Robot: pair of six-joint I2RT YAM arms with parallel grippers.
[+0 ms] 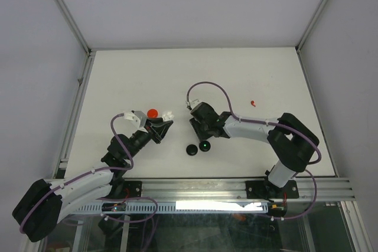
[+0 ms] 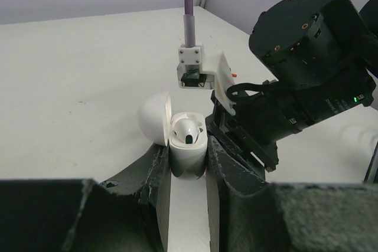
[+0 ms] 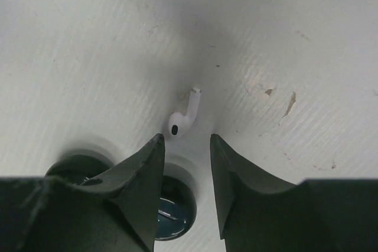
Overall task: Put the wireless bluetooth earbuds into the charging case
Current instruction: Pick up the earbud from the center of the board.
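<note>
The white charging case [image 2: 188, 154] stands upright with its lid [image 2: 155, 117] flipped open, and my left gripper [image 2: 188, 159] is shut on its body. One white earbud [image 2: 188, 129] sits in the case. In the top view the case [image 1: 169, 114] shows at the tip of the left gripper [image 1: 164, 123]. A second white earbud [image 3: 183, 119] lies flat on the table just beyond the tips of my right gripper [image 3: 186, 138]. That gripper is open, with nothing between its fingers. My right gripper [image 1: 198, 127] hangs close to the right of the case. A tiny red piece [image 1: 253, 102] lies far right.
Two black round discs [image 1: 192, 150] [image 1: 204, 146] lie just in front of the right gripper; one disc [image 3: 174, 208] shows beneath its fingers. A red disc [image 1: 152, 112] lies left of the case. The right arm's wrist [image 2: 307, 87] looms right behind the case.
</note>
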